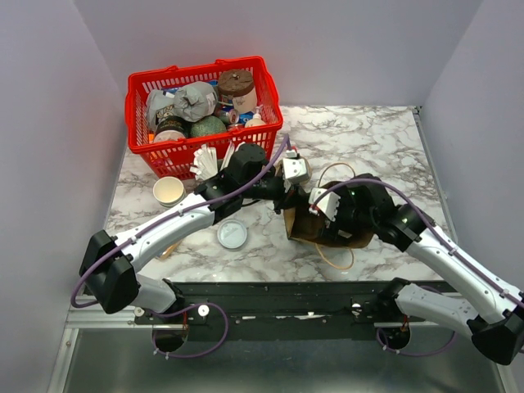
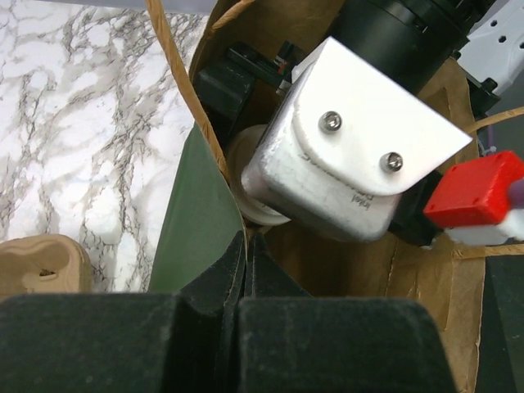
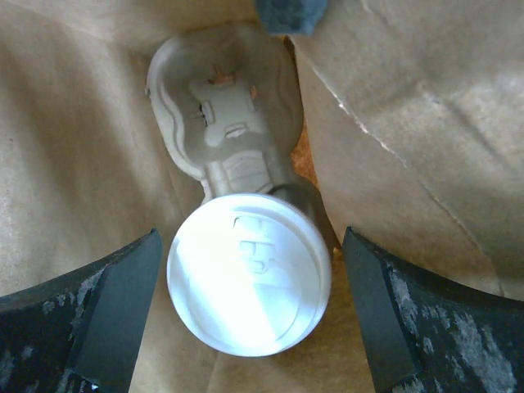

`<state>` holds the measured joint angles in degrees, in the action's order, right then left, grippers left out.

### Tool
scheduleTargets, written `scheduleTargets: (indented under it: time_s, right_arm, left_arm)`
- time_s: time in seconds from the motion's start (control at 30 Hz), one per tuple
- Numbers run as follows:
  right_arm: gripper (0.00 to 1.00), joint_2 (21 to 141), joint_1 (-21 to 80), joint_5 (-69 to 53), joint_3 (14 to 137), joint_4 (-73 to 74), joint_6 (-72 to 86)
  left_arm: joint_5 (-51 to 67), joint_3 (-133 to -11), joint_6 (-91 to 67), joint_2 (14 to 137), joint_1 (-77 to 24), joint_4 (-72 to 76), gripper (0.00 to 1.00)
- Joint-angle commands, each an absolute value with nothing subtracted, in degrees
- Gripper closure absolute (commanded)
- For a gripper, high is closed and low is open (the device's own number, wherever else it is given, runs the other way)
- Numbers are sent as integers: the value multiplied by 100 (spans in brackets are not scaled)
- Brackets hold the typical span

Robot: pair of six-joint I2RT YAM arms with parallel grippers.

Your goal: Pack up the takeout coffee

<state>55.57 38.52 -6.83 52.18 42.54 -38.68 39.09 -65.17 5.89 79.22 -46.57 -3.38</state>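
The takeout coffee [image 3: 250, 274], a cup under a round white lid, stands inside the brown paper bag [image 1: 315, 231] on a moulded pulp carrier [image 3: 214, 115]. My right gripper [image 3: 251, 237] reaches into the bag and is open, one dark finger on each side of the lid with a gap on both sides. A sliver of that lid [image 2: 244, 176] shows in the left wrist view behind the right wrist's white housing [image 2: 360, 155]. My left gripper [image 2: 244, 242] is shut on the bag's rim at its mouth, [image 1: 282, 187] in the top view.
A red basket [image 1: 139, 106] full of groceries stands at the back left. Near it sit a lidless paper cup [image 1: 169, 191] and a loose flat lid [image 1: 232, 235]. The bag's handle loops [image 1: 340, 258] stick out from its rim above the marble. A pulp carrier piece [image 2: 37, 264] lies beside the bag.
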Motion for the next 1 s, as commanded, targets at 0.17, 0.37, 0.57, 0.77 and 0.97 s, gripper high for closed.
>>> scheduleTargets:
  time_s: [0.17, 0.37, 0.57, 0.77, 0.97]
  right_arm:
    - [0, 5282, 3832, -1353, 5396, 4447, -3955]
    - [0, 5133, 3832, -1749, 5458, 4526, -3850]
    - [1, 5010, 3832, -1837, 5704, 4412, -3797]
    - [24, 5027, 3832, -1758, 5678, 4596, -4192]
    - [81, 5107, 3832, -1477, 5572, 4825, -4614]
  left_arm:
    - [4324, -6803, 633, 8033, -4676, -475, 100]
    - [4324, -6864, 642, 8068, -4676, -536, 100]
    - [4316, -6899, 677, 8130, -4676, -624, 100]
    - [4342, -6970, 677, 8200, -4676, -633, 100]
    - [4350, -7014, 694, 8227, -4676, -677, 100]
